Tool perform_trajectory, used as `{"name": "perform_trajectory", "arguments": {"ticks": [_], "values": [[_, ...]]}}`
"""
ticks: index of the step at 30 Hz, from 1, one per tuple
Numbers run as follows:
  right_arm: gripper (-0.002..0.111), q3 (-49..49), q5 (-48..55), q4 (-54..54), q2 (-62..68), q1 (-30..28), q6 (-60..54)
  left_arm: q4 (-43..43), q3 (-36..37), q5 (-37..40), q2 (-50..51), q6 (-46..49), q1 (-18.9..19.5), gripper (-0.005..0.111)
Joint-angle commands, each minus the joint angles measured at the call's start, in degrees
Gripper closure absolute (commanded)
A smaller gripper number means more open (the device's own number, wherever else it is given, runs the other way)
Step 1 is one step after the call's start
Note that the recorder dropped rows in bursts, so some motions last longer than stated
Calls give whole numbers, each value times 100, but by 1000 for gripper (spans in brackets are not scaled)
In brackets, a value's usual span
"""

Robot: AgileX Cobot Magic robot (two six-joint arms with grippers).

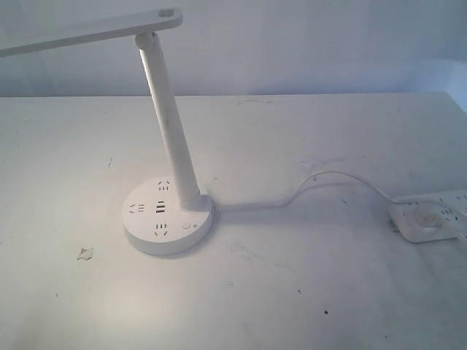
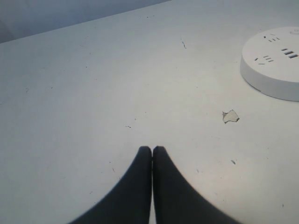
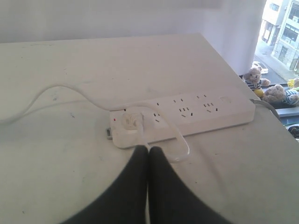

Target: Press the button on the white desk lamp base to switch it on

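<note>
The white desk lamp base (image 1: 168,216) sits left of centre on the table, a round puck with dark socket slots and a slanted stem (image 1: 170,120). Its small round button (image 1: 187,225) lies flush on the puck's front right, next to the stem's foot. Part of the base (image 2: 273,60) shows in the left wrist view, with the button out of frame there. My left gripper (image 2: 152,148) is shut over bare table, well away from the base. My right gripper (image 3: 148,148) is shut, its tips just short of the power strip. Neither gripper appears in the exterior view.
A rectangular white power strip (image 1: 430,216) (image 3: 187,116) lies at the table's right edge, with the lamp's white cord (image 1: 321,182) plugged into it. A chipped patch (image 1: 86,254) (image 2: 230,116) marks the table near the base. The lamp head (image 1: 87,33) overhangs the upper left.
</note>
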Motion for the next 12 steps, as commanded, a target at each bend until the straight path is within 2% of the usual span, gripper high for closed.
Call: {"name": "perform_trajectory", "arguments": {"ticks": [1,12], "values": [[108,27,-25,34,-30,-30,-57,-34,19,-30,-27,-7,20,107],[108,27,-25,34,-30,-30,-126,-34,19,-30,-27,-7,20,107]]}}
